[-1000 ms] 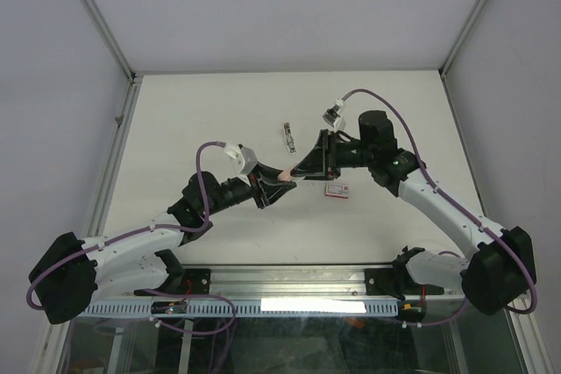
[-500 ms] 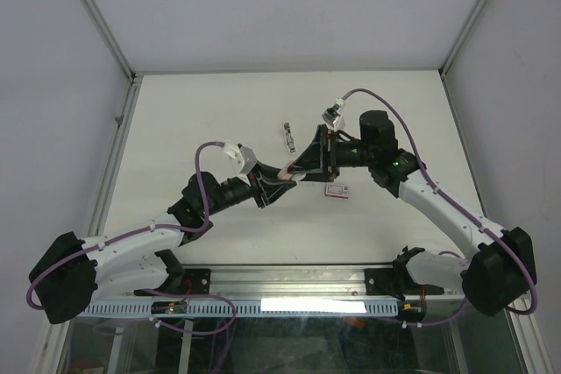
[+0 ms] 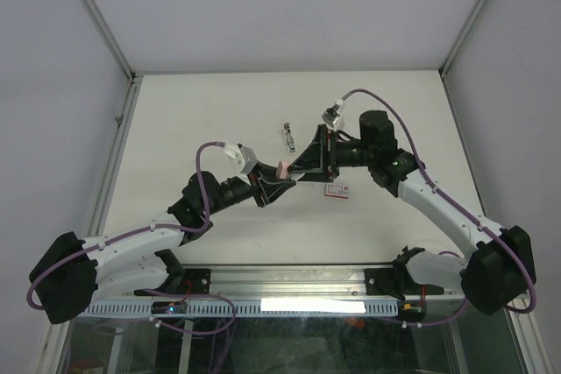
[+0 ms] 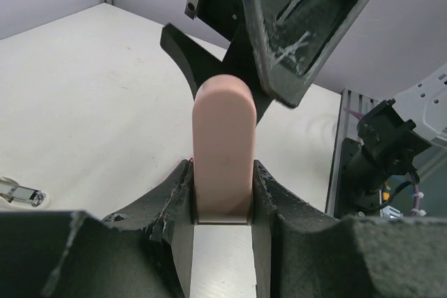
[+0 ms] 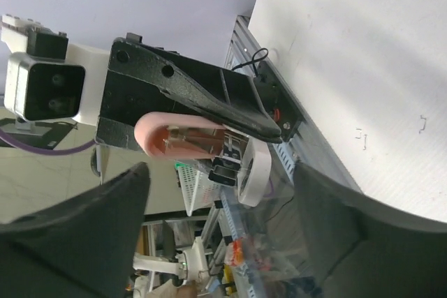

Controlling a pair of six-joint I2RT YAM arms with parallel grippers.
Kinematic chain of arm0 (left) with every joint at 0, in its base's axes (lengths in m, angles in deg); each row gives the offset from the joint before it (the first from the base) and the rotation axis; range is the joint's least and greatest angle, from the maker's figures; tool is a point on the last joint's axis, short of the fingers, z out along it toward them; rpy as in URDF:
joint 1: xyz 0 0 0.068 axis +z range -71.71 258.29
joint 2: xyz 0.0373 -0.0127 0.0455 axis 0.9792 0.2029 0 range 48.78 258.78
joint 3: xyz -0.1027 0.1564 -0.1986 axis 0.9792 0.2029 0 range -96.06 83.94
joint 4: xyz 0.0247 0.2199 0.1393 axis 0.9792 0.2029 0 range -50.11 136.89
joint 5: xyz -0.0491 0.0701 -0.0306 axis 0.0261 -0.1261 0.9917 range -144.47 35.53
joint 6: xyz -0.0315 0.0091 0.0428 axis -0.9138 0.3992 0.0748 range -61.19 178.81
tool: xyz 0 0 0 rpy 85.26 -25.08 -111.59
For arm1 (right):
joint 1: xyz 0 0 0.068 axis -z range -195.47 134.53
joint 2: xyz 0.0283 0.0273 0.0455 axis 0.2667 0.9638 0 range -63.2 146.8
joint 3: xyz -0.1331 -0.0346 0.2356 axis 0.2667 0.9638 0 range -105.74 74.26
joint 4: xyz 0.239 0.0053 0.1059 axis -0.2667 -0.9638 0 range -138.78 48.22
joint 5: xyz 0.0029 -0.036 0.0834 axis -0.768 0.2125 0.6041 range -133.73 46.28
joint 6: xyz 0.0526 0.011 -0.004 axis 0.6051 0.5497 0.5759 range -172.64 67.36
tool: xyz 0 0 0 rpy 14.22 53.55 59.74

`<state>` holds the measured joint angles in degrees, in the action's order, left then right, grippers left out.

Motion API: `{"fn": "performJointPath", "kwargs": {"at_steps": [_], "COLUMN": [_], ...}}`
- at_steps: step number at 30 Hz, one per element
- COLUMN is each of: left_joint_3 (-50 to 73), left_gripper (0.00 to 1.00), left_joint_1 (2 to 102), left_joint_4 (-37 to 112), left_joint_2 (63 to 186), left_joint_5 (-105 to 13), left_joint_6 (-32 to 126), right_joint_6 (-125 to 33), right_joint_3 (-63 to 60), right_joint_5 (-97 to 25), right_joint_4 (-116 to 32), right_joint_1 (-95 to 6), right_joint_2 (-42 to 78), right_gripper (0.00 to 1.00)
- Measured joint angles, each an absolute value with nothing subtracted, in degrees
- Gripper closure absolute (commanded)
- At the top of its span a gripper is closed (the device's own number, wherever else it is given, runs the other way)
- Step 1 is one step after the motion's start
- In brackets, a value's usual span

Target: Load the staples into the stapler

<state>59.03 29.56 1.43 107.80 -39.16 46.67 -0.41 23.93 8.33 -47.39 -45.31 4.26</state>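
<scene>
Right now the stapler (image 3: pixel 282 168) is held up off the table (image 3: pixel 193 111), about mid-table, clamped between the fingers of the left claw (image 3: pixel 273 179). In the left wrist view it stands up across those fingers, its rounded pink end uppermost. Seen from above, that end points up, not at the right claw (image 3: pixel 303 169). Its pink part therefore stands across the line joining the two claws, and the right claw faces the free end at very close range; I cannot tell whether they touch.

The right claw's fingers are spread wide with the stapler's pink end between them. Its wrist view looks past them at the stapler's side, where silvery metal shows under the pink.

To my eye the coming move belongs to the right claw, working on that free end while the left claw holds firm. There is very little gap to work in.

A small red-and-white box (image 3: pixel 337 188) lies on the table just near and right of where the claws meet, under the right arm. A silvery metal piece (image 3: pixel 287 136) lies beyond them on the far side, too small to identify. The table's edges are well away, with room to the left and far side.
</scene>
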Motion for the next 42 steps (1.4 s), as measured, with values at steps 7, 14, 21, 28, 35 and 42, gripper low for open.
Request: {"fn": "performJointPath", "kwargs": {"at_steps": [7, 14, 21, 28, 35, 42], "left_joint_3": [59.0, 57.9, 56.4, 55.9, 55.9, 55.3], "left_gripper": [1.0, 1.0, 1.0, 1.0, 0.76, 0.01], "left_joint_1": [29.2, 25.7, 24.1, 23.5, 23.1, 23.1], "left_joint_4": [2.8, 8.2, 10.6, 11.8, 12.1, 12.5], "left_joint_2": [108.7, 110.0, 110.4, 110.4, 110.8, 111.3], "left_joint_5": [-39.4, -43.1, -46.4, -48.4, -48.5, -48.9], "left_joint_6": [50.2, 56.7, 60.5, 60.9, 61.0, 59.6], "right_joint_6": [0.0, 0.2, -0.5, -5.0, -5.3, -6.6], "right_joint_3": [24.0, 24.2, 24.2, 24.0, 24.0, 24.1], "right_joint_5": [8.9, 8.9, 8.0, 4.2, 3.8, -4.9], "right_joint_4": [-47.1, -47.6, -49.3, -54.3, -54.8, -56.5], "right_joint_1": [-45.5, -45.5, -46.3, -46.5, -46.6, -44.5], "right_joint_2": [5.6, 6.8, 7.5, 8.1, 8.0, 6.9], "right_gripper": [0.01, 0.02, 0.56, 1.0, 1.0, 1.0]}}
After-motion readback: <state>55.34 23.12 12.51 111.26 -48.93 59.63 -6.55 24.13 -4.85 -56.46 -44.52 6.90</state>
